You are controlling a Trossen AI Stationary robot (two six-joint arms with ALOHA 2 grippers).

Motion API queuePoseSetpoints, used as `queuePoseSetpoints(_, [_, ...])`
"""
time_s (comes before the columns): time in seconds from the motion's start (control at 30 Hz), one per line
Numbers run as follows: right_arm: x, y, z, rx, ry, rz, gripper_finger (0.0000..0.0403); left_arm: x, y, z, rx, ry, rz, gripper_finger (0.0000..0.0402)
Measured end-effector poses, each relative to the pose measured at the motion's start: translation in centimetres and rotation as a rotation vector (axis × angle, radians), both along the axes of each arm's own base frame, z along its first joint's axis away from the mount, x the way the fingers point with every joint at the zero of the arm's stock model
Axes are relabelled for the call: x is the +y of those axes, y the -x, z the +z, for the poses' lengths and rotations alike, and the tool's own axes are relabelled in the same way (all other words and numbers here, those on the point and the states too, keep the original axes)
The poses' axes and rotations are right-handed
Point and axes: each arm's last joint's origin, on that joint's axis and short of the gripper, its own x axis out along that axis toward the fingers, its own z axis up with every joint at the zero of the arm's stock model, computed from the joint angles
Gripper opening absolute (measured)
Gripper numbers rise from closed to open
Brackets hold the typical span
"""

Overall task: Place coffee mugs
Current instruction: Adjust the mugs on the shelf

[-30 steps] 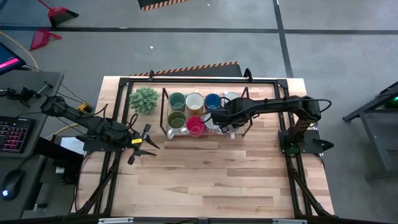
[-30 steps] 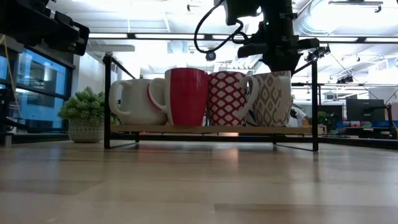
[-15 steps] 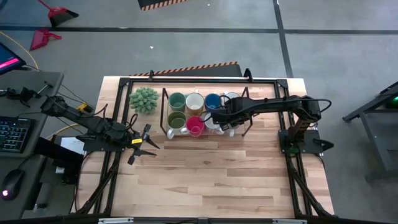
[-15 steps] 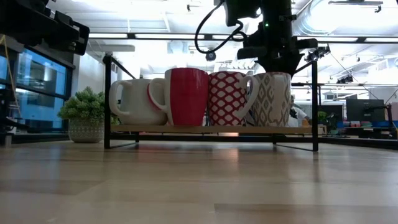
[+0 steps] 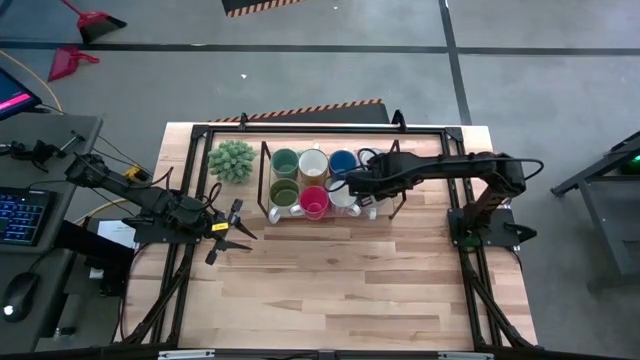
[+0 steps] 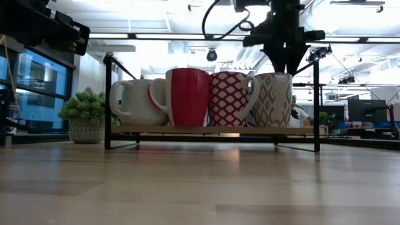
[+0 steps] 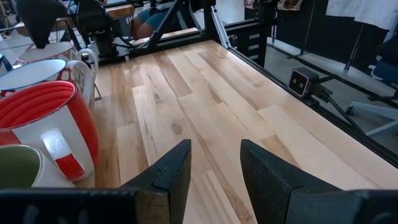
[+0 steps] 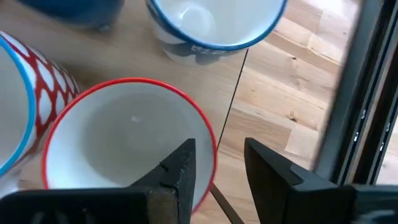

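We see a pale wood tabletop (image 5: 330, 280) with a smooth satin sheen, glossy glazed ceramic coffee mugs (image 6: 187, 97), a thin black matt metal rack (image 6: 315, 106) with a wooden shelf, dark matt plastic fingers (image 7: 171, 171) on the left claw (image 7: 214, 168)

8 mugs stand upright in 2 rows: teal mug (image 5: 284, 161), cream mug (image 5: 313, 162), blue mug (image 5: 342, 162) and a mostly hidden one behind; olive mug (image 5: 285, 192), red mug (image 5: 313, 202), patterned white mugs (image 6: 230, 99) in front.
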Motion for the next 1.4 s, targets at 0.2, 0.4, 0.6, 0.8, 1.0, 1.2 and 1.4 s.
queuePoseSetpoints(0.2, [0.3,0.8,1.8,-0.115,-0.017,0.007,0.0115,0.0,0.0,0.0,0.000,0.000,0.000,0.0129])
queuePoseSetpoints(0.4, [0.6,0.4,4.0,-0.363,-0.078,0.077,0.0115,0.0,0.0,0.0,0.001,0.000,0.000,0.0129])
queuePoseSetpoints(0.6, [1.4,-1.2,5.0,-0.550,-0.096,0.180,0.0115,0.0,0.0,0.0,0.001,0.001,0.000,0.0129])
queuePoseSetpoints(0.8, [3.7,-2.0,4.9,-0.595,-0.058,0.232,0.0115,0.0,0.0,0.0,0.001,0.001,0.000,0.0129])
queuePoseSetpoints(1.0, [6.2,-2.6,4.9,-0.651,0.003,0.287,0.0115,0.0,0.0,0.0,0.001,0.001,0.000,0.0129])
queuePoseSetpoints(1.2, [8.4,-3.8,3.1,-0.615,0.034,0.304,0.0115,0.0,0.0,0.0,0.006,0.016,0.005,0.0129])
queuePoseSetpoints(1.4, [9.4,-4.6,1.0,-0.542,0.059,0.287,0.0115,0.0,0.0,0.0,0.006,0.018,0.005,0.0129])
